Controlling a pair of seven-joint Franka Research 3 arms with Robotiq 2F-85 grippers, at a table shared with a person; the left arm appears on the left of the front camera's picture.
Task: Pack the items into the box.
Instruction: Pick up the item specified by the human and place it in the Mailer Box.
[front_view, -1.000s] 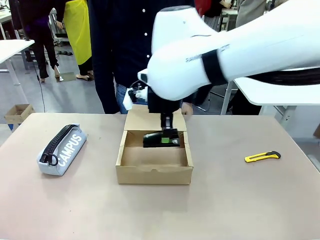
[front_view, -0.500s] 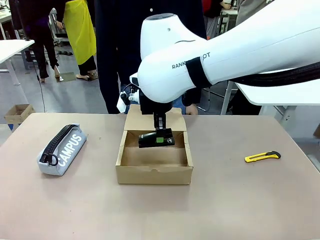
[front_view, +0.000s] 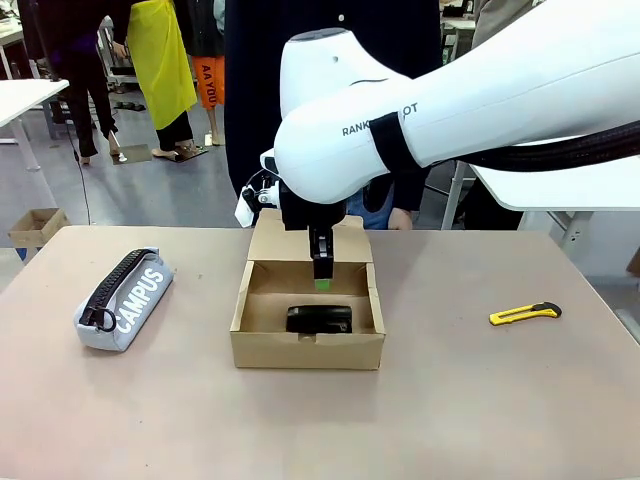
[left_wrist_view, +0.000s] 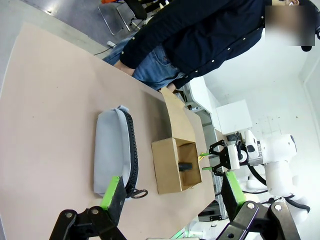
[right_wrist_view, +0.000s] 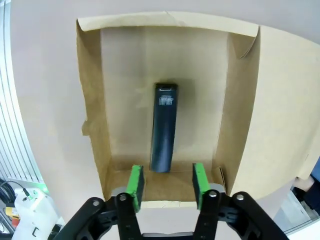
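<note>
The black stapler (front_view: 319, 319) (right_wrist_view: 164, 127) (left_wrist_view: 185, 165) lies on the floor of the open brown box (front_view: 248, 293) (right_wrist_view: 92, 115) (left_wrist_view: 165, 173) in the middle of the table. Directly above it my right gripper (front_view: 321, 277) (right_wrist_view: 167, 183) hangs open and empty, its green pads apart. The grey "CAMPUS" pouch (front_view: 126, 297) (left_wrist_view: 113, 150) rests on the table's left side, zipper up. My left gripper (left_wrist_view: 172, 190) is open, high over the table and looking down on pouch and box.
A yellow utility knife (front_view: 525, 313) lies at the right of the table. The box's flap lid (front_view: 309, 240) stands open toward the person (front_view: 330, 90) in dark clothes at the far edge. Bare table surrounds the box in front.
My right gripper opened and let go of the stapler, which dropped onto the box floor; the gripper still hangs at about the same height above it.
</note>
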